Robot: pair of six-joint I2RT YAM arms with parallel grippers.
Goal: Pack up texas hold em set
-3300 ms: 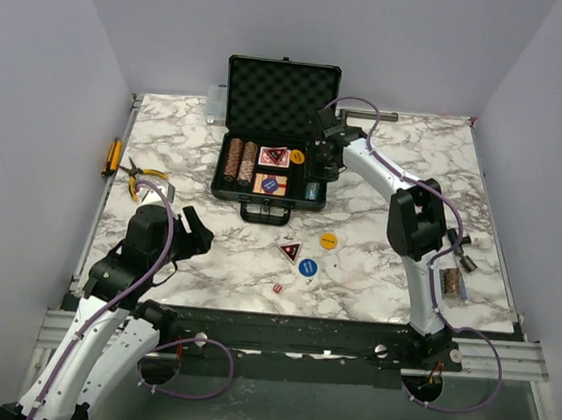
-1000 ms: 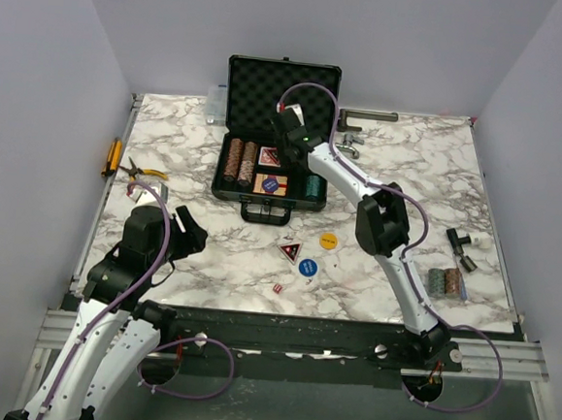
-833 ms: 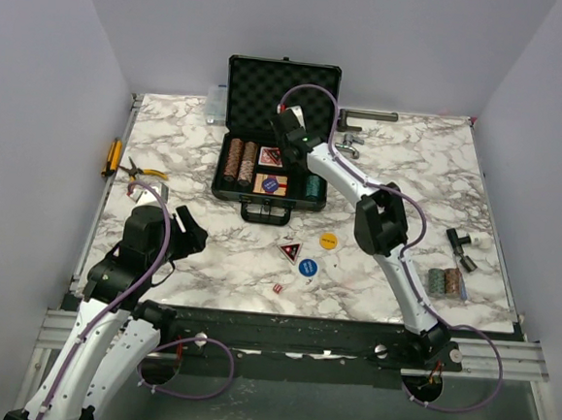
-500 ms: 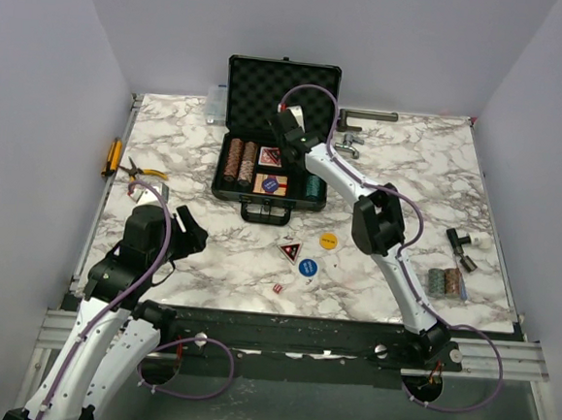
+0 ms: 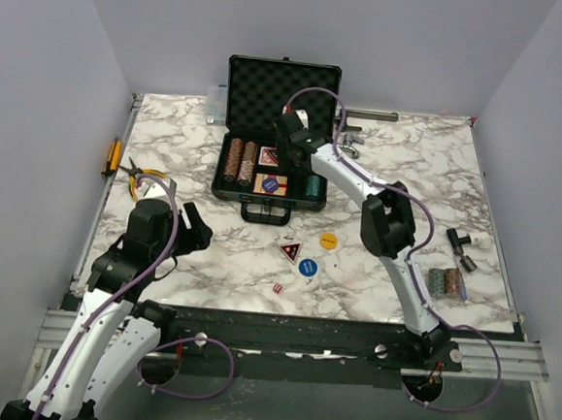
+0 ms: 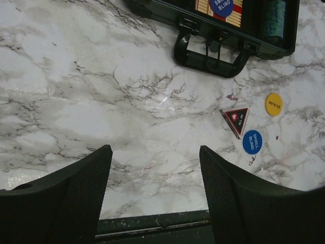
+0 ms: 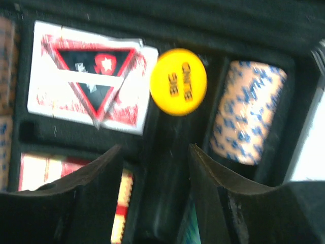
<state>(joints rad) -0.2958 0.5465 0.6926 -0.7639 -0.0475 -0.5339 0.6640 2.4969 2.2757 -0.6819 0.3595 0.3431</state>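
You have the briefcase [image 5: 283, 86] open and part-filled at the back; your right gripper [image 7: 155, 152] hangs spread and empty over it; the red triangle [image 5: 290, 251], yellow disc [image 5: 328, 240], blue disc [image 5: 307, 267], dice [image 5: 278, 288] and chip stacks [image 5: 448, 282] lie outside; left gripper [image 6: 155, 152] spread, idle.

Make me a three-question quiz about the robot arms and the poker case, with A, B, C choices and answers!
1. Where is the right gripper? A. over the open case B. by its own base C. against the wall
2. How many round marker discs lie loose on the table in front of the case? A. one B. two C. five
3. The left gripper is: A. open and empty B. shut on a chip C. shut on a card
Answers: 1 A, its camera looks down into the case's compartments. 2 B, one yellow disc, one blue disc. 3 A, its jaws stand apart, only marble between.
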